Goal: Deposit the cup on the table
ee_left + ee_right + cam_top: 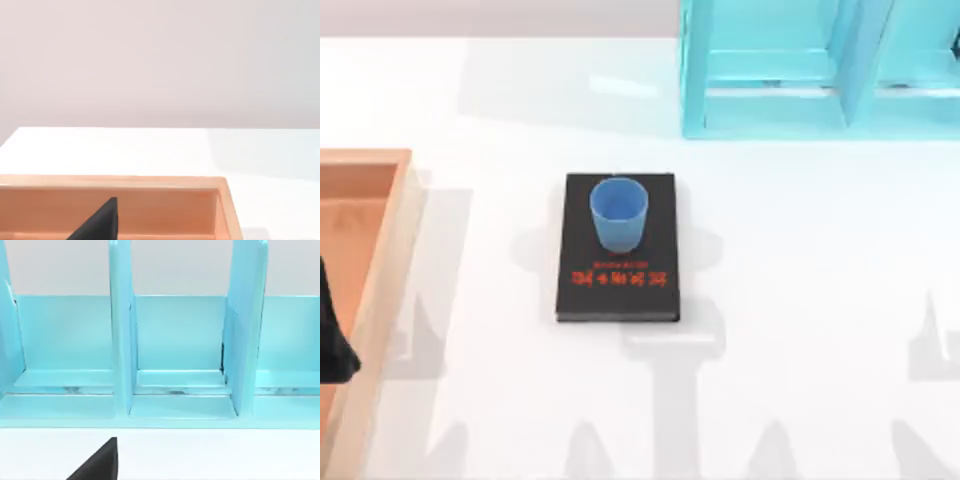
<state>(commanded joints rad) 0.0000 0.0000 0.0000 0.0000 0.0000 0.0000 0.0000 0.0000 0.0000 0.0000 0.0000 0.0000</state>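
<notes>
The blue cup (618, 212) stands upright on the far half of a black book with red lettering (617, 285), which lies flat in the middle of the white table (800, 300). Nothing touches the cup. My left arm (332, 340) is a dark shape at the table's left edge, over the orange tray, far from the cup. A black part of my left gripper (100, 222) hangs over the tray's inside. A black part of my right gripper (100, 462) shows over the table in front of the cyan shelf.
An orange wooden tray (380, 190) runs along the left edge; its rim (150, 182) also fills the near part of the left wrist view. A large cyan shelf frame (820, 70) with upright dividers (122, 340) stands at the back right. White table surrounds the book.
</notes>
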